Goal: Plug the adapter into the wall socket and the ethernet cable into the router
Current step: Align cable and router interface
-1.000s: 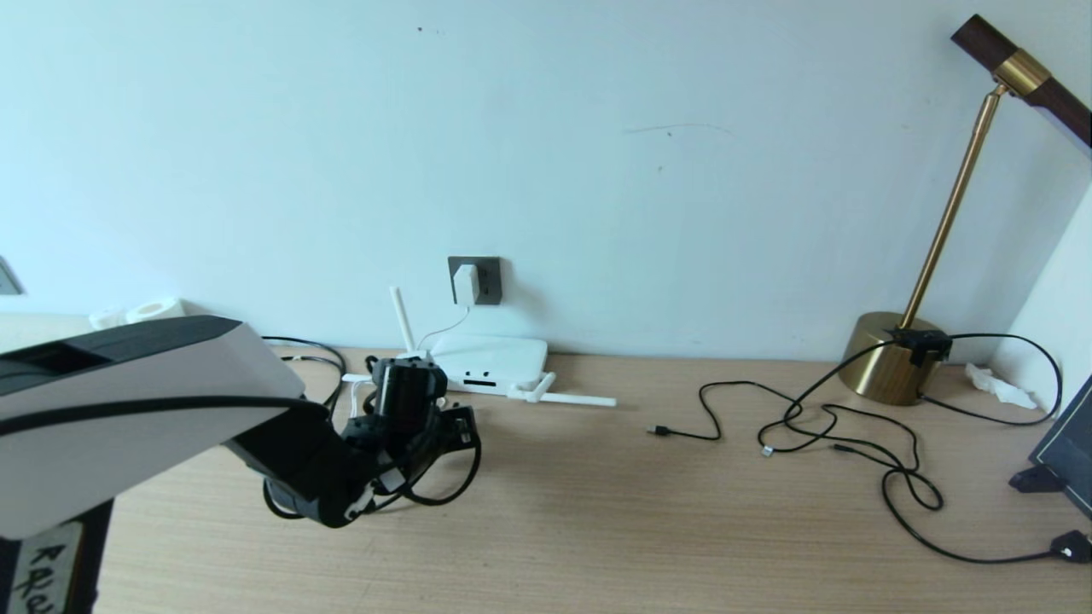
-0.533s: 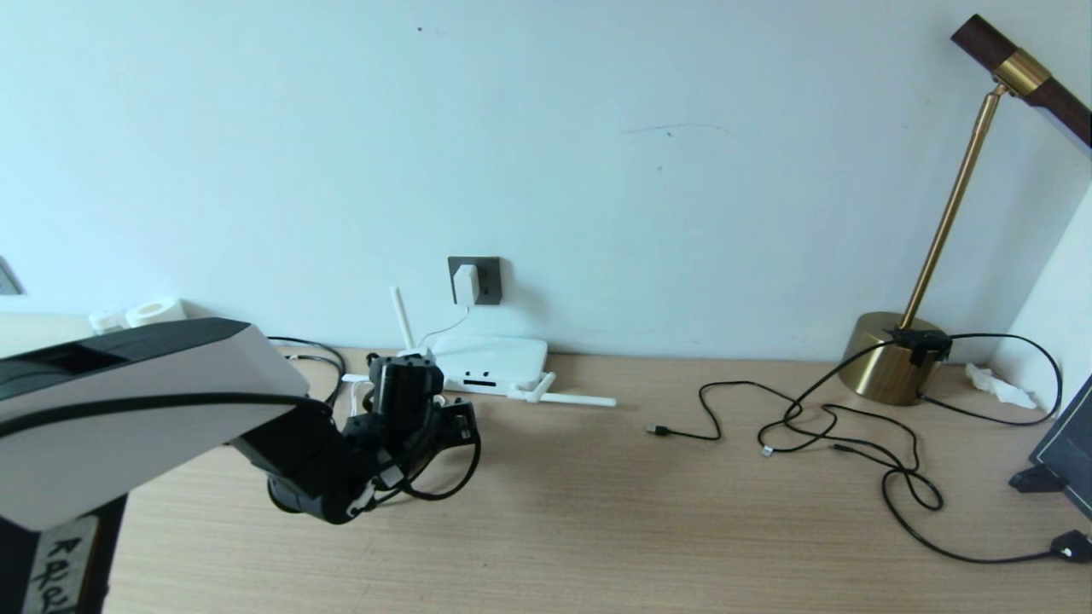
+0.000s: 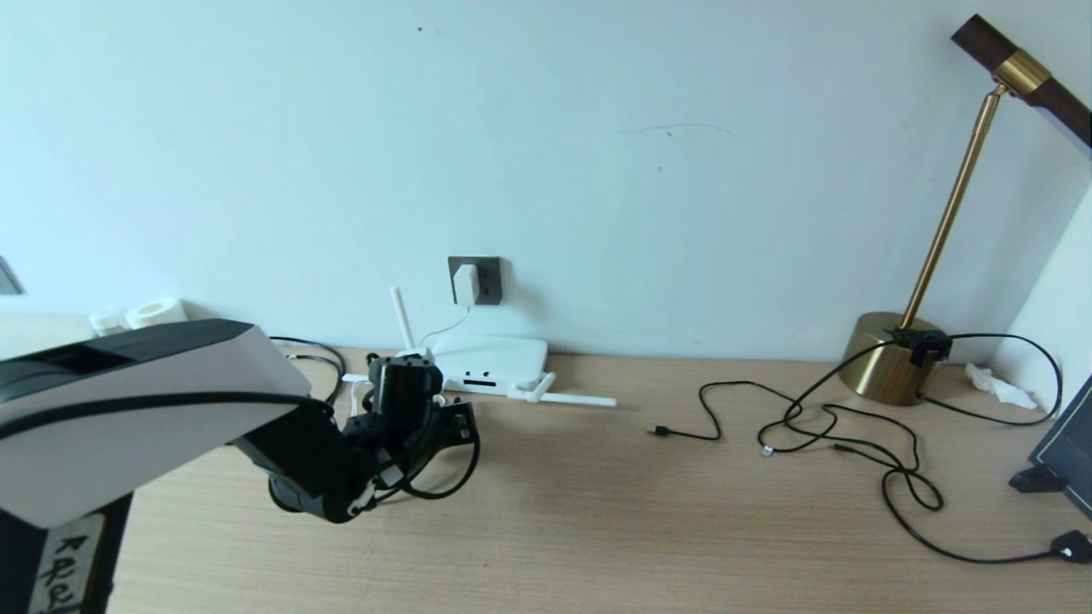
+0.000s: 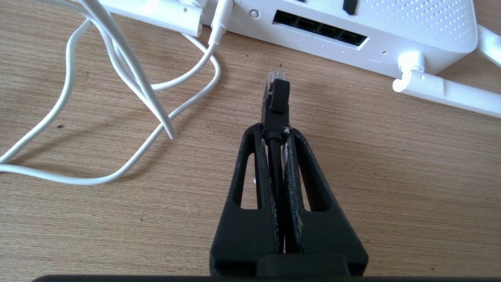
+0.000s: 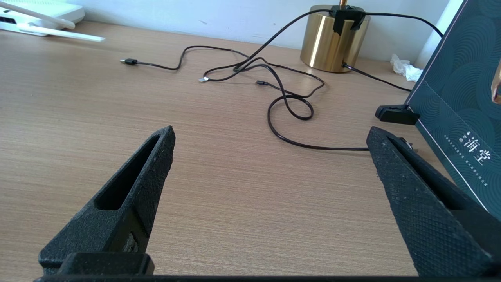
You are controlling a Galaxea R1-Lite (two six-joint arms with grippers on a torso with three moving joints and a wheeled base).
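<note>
The ethernet cable (image 4: pixel 275 102) is being held clamped in the left gripper (image 4: pixel 275 131), its plug just short of the router (image 4: pixel 391 35) ports ahead; alignment and a straight push are being called for.

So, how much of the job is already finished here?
Done: the adapter sits in the wall socket. In hand: the left end effector is shut on the ethernet cable, its plug pointing at the router ports, not yet inserted. Left: pushing it in. The right end effector is open above the table.
</note>
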